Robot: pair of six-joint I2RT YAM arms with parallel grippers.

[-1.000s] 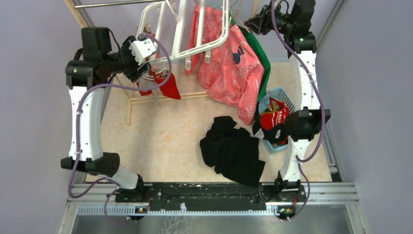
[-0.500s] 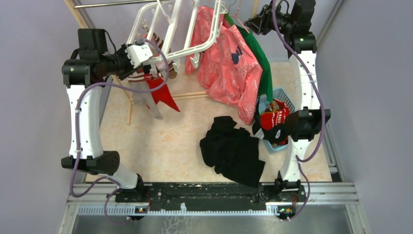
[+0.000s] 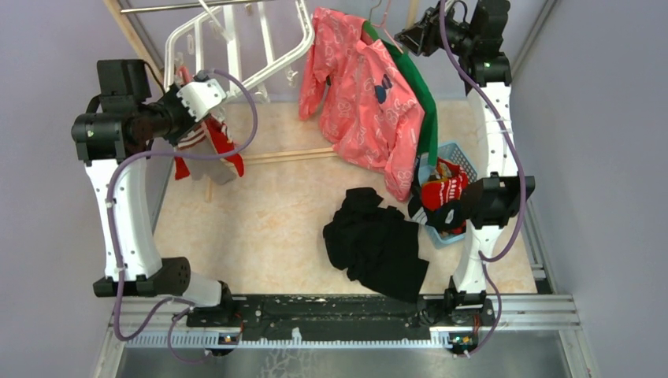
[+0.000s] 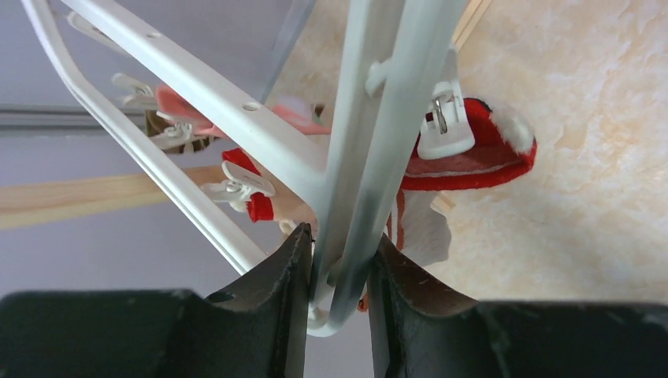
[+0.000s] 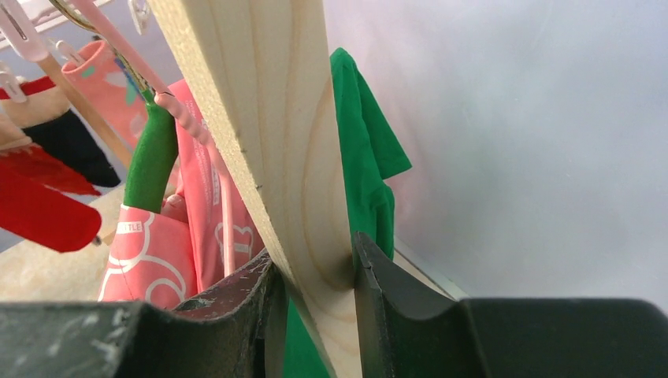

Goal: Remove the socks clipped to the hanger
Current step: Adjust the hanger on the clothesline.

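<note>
A: Left hand [image 4: 340, 268]?
B: Clamped on a hanger [image 4: 378, 118] bar. Socks [image 4: 488, 153] clipped just below, mostly hidden behind bars; count unclear.
A: Right hand [image 5: 313, 272]?
B: Clamped on wooden post [image 5: 260, 118], both ends cut off.

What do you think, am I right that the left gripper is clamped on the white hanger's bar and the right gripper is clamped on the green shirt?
Not quite. The right gripper is clamped on the wooden post, not the green shirt; the right wrist view shows it. The left gripper does clamp the hanger.
</note>
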